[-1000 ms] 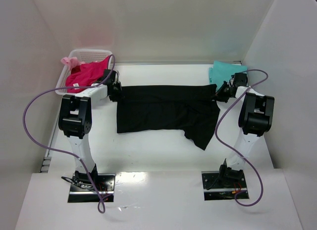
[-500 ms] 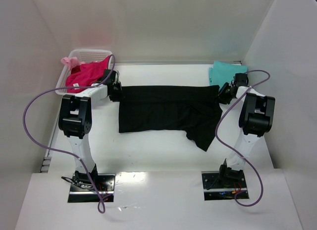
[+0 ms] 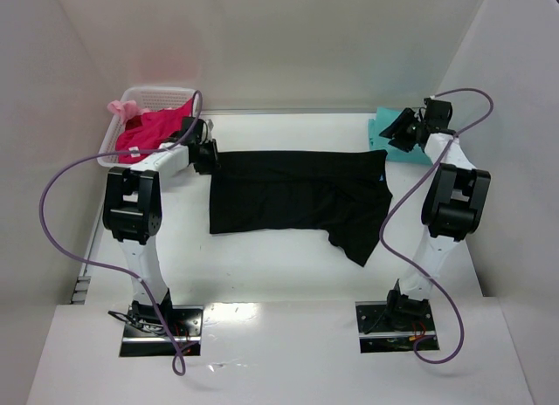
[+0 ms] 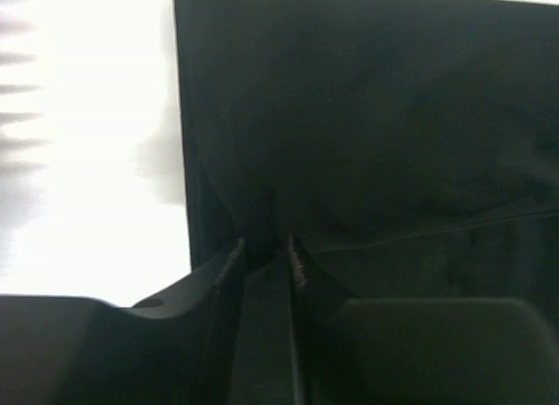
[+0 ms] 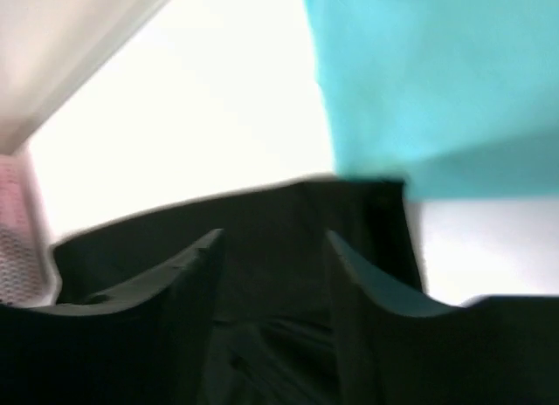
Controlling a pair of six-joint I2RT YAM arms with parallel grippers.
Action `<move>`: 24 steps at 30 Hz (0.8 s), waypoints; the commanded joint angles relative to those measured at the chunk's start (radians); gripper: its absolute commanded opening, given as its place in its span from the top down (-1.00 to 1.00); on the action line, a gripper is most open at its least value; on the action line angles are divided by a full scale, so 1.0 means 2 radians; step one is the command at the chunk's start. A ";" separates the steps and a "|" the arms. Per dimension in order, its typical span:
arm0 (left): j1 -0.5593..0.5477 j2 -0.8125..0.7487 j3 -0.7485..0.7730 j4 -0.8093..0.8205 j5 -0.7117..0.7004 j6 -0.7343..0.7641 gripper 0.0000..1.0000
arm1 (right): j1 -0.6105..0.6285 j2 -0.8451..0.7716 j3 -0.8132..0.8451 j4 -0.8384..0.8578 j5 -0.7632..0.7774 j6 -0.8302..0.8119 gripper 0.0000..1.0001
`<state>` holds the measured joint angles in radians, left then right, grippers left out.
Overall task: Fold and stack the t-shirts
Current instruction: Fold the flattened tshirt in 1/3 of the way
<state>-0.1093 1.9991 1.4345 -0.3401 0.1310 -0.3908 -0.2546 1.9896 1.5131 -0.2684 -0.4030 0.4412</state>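
The desk (image 3: 279, 274) is white and smooth, closed in by plain white walls (image 3: 262, 38) at the back and on both sides. At the far left corner stands a white lattice basket (image 3: 162, 94), and the magenta t-shirt (image 3: 150, 131) lies crumpled inside it, partly over its near rim; a small pale pink cloth (image 3: 122, 107) hangs at the far left corner of the basket. Just beside the basket on its right, the left hand (image 3: 210, 156) is low at the desk and is clenched on the far left corner of the black t-shirt (image 3: 297, 195). In the left wrist view its fingers (image 4: 234, 257) are pressed together with a fold of the black cloth (image 4: 367, 117) pinched between them. The black t-shirt is spread flat across the middle of the desk, with its far edge straight from left to right and one part reaching toward the near side at its right end. A purple cable (image 3: 52, 204) makes a wide loop to the left of the left arm. At the far right lies the teal t-shirt (image 3: 379, 133), folded and close to the right wall; the far right corner of the black t-shirt reaches its edge. The right hand (image 3: 395, 131) hangs above the teal t-shirt and hides part of it. It is released: in the right wrist view its fingers (image 5: 205, 257) are spread apart with nothing between them, and below them are the black cloth and the teal t-shirt (image 5: 437, 82). A second purple cable (image 3: 389, 222) curves along the right arm.
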 commanded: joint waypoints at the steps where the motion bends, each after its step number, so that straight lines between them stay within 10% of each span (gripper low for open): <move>1: -0.001 -0.045 0.050 -0.010 0.022 0.011 0.23 | -0.003 0.025 0.050 0.023 -0.026 0.014 -0.01; 7: -0.001 -0.019 0.093 0.022 0.053 0.011 -0.20 | -0.003 0.064 0.066 0.014 -0.035 0.014 0.29; 24: -0.039 0.083 0.133 0.073 -0.002 0.014 -0.25 | 0.024 0.085 0.072 -0.014 0.061 -0.037 0.56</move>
<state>-0.1688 2.1551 1.6588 -0.2276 0.1734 -0.3904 -0.2073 2.1925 1.6234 -0.2890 -0.3584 0.3977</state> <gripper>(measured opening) 0.625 0.223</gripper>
